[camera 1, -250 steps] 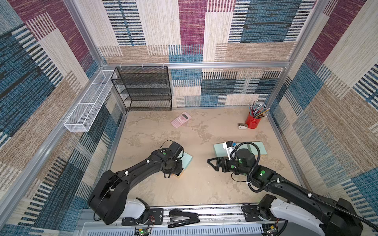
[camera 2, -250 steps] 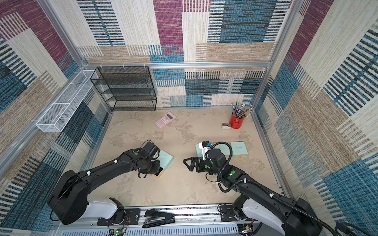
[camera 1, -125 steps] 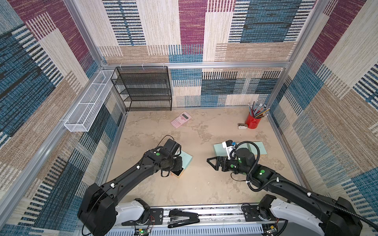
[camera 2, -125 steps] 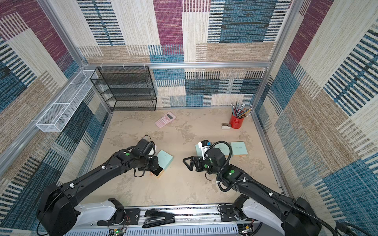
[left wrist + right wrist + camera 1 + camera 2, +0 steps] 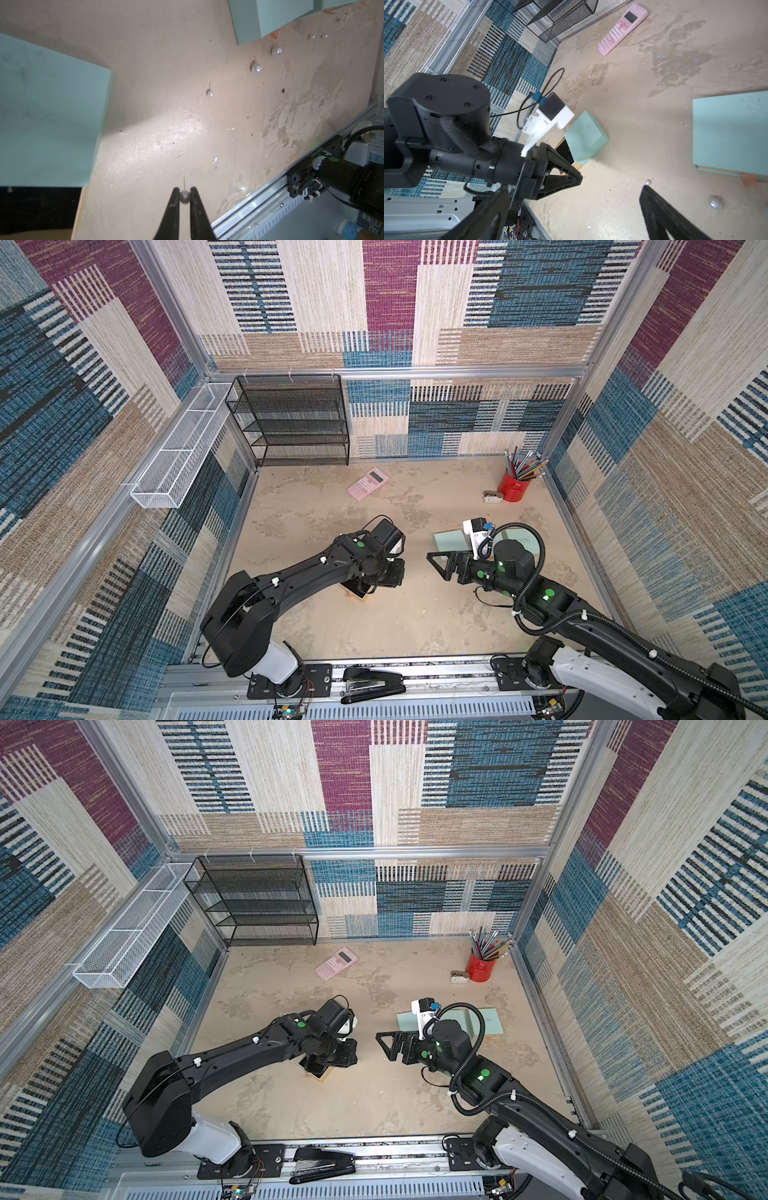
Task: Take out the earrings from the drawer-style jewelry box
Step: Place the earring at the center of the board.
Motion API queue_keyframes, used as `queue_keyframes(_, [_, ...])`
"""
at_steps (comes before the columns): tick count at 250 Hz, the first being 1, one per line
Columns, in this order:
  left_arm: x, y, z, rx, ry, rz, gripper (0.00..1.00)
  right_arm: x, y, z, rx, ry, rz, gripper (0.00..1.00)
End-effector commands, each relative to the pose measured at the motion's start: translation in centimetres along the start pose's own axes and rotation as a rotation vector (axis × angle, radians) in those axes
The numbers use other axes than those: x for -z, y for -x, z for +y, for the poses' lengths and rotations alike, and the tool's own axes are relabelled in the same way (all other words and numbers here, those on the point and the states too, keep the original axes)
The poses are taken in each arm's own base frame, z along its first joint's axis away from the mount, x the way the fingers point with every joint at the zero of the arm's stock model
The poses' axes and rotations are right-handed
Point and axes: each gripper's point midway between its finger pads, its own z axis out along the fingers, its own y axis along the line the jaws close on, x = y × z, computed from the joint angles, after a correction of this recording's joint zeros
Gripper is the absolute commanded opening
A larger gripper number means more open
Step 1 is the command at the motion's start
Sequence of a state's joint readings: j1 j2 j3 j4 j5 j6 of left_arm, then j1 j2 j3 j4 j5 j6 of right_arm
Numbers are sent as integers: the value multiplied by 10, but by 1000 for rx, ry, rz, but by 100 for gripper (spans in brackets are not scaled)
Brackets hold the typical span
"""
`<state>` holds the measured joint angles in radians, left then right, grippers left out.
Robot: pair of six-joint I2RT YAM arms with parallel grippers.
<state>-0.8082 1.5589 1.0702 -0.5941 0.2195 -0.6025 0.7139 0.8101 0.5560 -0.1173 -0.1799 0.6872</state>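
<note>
The left gripper (image 5: 184,192) has its jaws pinched almost shut on one pearl earring (image 5: 184,197), whose pin pokes out past the tips. It hangs over bare desk (image 5: 166,135), just clear of the corner of the mint-green jewelry box (image 5: 47,116) and the pale rim of its dark, pulled-out drawer (image 5: 564,152).

Three loose earrings (image 5: 256,68) lie in a slanting line toward a second mint-green box (image 5: 270,16), with smaller studs (image 5: 313,37) beyond its corner.

The right gripper (image 5: 438,568) faces the left one from well apart, its jaws spread wide and holding nothing. Open desk lies between them. An aluminium rail (image 5: 249,207) marks the desk's front edge, near the held earring.
</note>
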Motion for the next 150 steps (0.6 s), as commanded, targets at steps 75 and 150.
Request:
queue_keyframes(75, [-43,11,-20,-5,-19,52,10,32,19,-9,-12,-70,-136,99])
queue_keyframes(150, [-66,19,-16,-1,15,70,10,36,12,-18,-22,-103,-125,99])
